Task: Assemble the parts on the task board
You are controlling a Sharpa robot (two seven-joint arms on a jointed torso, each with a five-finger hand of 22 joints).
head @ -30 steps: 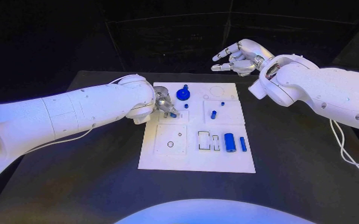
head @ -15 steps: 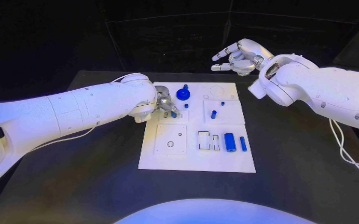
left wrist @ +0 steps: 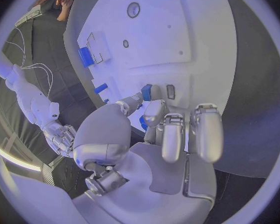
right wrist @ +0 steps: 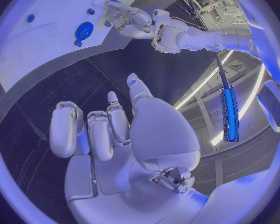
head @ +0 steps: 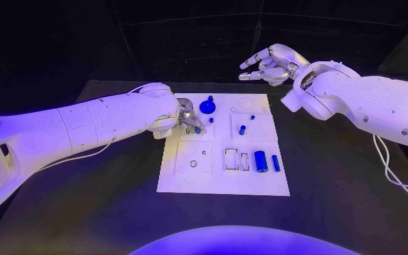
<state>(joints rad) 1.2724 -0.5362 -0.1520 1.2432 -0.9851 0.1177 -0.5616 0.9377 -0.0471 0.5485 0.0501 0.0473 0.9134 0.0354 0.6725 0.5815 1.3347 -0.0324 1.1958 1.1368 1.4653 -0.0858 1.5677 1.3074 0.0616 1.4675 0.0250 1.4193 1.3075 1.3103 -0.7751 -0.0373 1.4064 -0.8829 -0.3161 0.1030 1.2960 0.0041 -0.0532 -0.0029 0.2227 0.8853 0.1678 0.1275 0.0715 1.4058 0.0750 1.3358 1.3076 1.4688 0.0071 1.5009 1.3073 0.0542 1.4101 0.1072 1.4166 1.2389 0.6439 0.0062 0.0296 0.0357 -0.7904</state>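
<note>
The white task board (head: 223, 178) lies mid-table. My left hand (head: 187, 118) rests low over its upper left area and pinches a small blue part (left wrist: 146, 91) between thumb and a finger, beside a small slot (left wrist: 170, 91). On the board stand a round blue knob (head: 207, 107), a short blue peg (head: 242, 130), a thick blue cylinder (head: 261, 162) and a thin blue pin (head: 275, 162). My right hand (head: 269, 66) hangs above the table's far edge, fingers apart and holding nothing. The right wrist view shows that hand (right wrist: 115, 134), the board (right wrist: 28, 55) and the knob (right wrist: 84, 30).
The black table (head: 340, 178) surrounds the board on all sides. Empty rectangular slots (head: 231, 159) and a small ring hole (head: 194, 163) mark the board's near half. My left forearm (head: 85, 128) crosses the table's left side.
</note>
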